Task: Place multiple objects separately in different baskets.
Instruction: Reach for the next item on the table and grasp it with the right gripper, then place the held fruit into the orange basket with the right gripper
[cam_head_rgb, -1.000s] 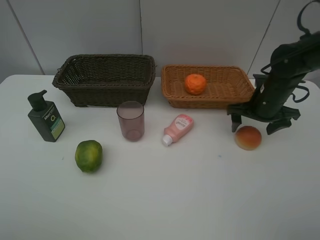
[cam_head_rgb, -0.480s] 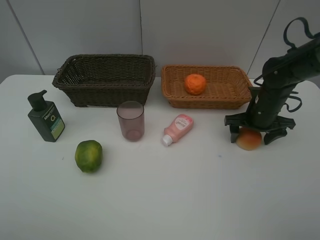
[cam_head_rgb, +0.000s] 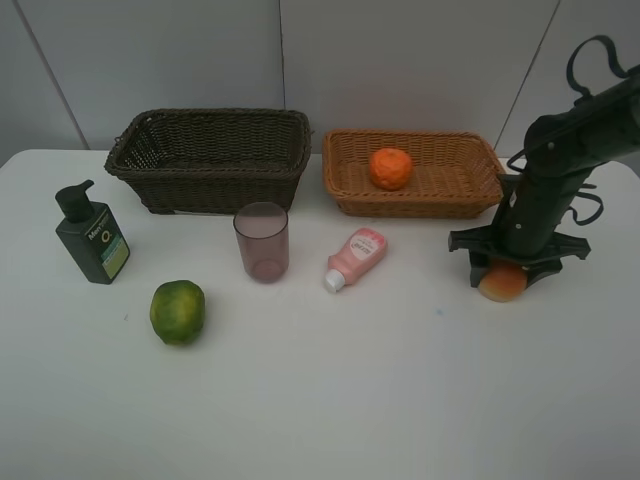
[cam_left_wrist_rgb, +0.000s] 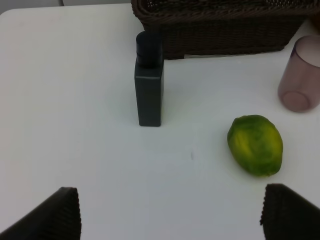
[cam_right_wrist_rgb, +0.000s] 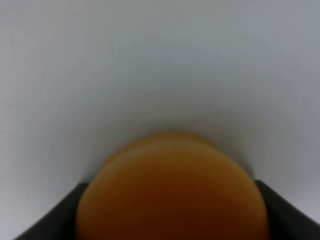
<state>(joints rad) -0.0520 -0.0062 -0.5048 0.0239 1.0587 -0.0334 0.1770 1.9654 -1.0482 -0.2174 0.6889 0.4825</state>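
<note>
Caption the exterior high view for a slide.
Right pincer grips a red-yellow peach-like fruit on the white table near a tan wicker basket holding a round orange.

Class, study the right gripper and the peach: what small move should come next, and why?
Probably lift the peach straight up: the right gripper is closed around it, fingers at both sides, yet it sits on the table, outside the tan basket.

Cup before the deep basket, tube (lying down) before the shallow basket
</note>
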